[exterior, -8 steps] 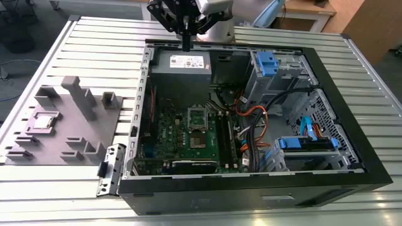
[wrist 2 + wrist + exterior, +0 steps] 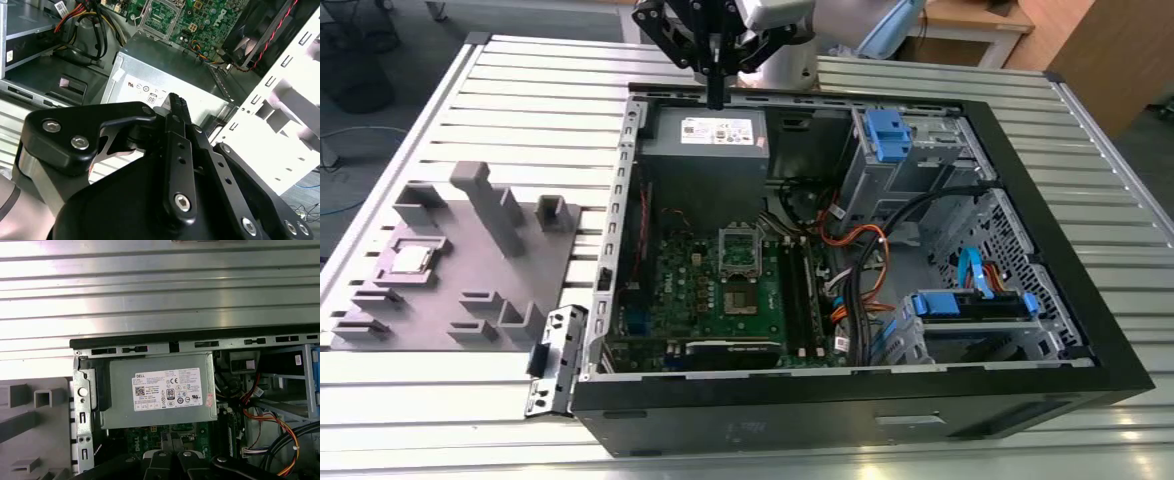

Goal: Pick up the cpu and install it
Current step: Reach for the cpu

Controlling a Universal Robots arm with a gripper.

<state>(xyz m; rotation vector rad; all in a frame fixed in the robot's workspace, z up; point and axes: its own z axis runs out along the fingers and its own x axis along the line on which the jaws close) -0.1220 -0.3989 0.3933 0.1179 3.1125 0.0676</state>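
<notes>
The cpu (image 2: 411, 258) lies flat in a square recess of the grey holder tray (image 2: 440, 300), near that tray's edge at the exterior view's left. The tray sits on the slatted table (image 2: 520, 80), just beside the open computer case (image 2: 854, 410). The gripper (image 2: 716, 98) hangs well apart from the cpu, over the case's far edge above the power supply (image 2: 707, 135). Its 2 fingers are pressed together and hold nothing.

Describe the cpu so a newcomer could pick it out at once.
Start at the open computer case; to the exterior view's left of it lies a grey holder block with raised posts. The cpu sits in a recess on it: a small flat square, the one pale silvery piece among grey shapes.
</notes>
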